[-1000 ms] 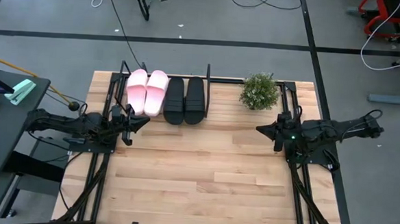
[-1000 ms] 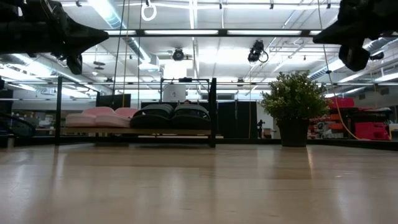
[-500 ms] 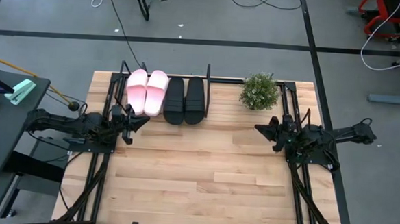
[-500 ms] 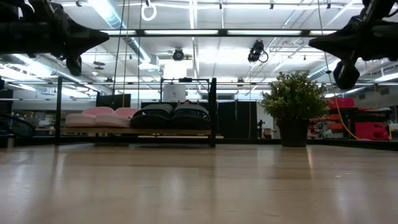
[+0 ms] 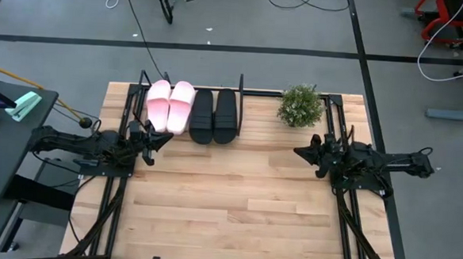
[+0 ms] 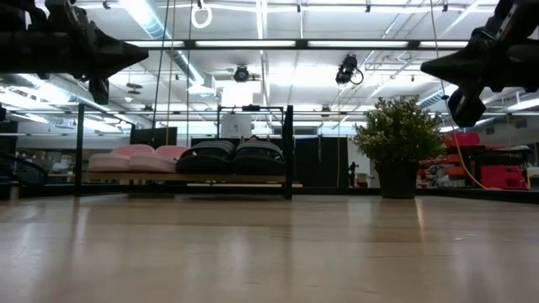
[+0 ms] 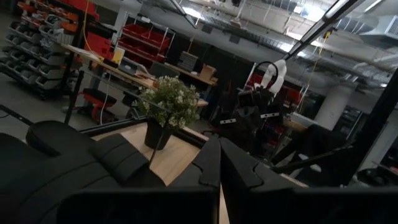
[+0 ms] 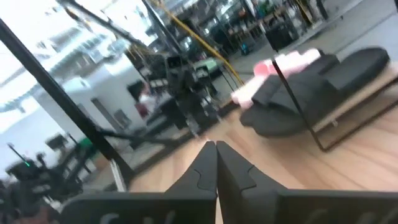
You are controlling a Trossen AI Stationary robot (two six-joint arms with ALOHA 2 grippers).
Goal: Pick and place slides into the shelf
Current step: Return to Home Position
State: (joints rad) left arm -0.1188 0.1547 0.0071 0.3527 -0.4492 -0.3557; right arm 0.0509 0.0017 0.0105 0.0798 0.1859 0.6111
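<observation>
Two pale pink slides (image 5: 169, 106) and two black slides (image 5: 214, 115) lie side by side, soles down, on the low black-barred shelf (image 5: 241, 89) at the table's far edge. The low view shows the pink slides (image 6: 135, 157) and the black slides (image 6: 232, 157) on the shelf's board (image 6: 289, 151). My left gripper (image 5: 167, 137) hovers shut just near of the pink pair and holds nothing. My right gripper (image 5: 297, 151) hovers shut near of the potted plant, also empty. The wrist views show my left gripper (image 7: 219, 163) and my right gripper (image 8: 216, 163) with their fingers together.
A small green potted plant (image 5: 300, 105) stands on the table's far right part, right of the shelf. The bare wooden table (image 5: 236, 201) stretches between the arms and toward the near edge. Black arm frames run along both side edges.
My right gripper has come down a little, staying shut, while its arm behind it has flattened out toward the table's right edge. The slides have kept their places on the shelf.
</observation>
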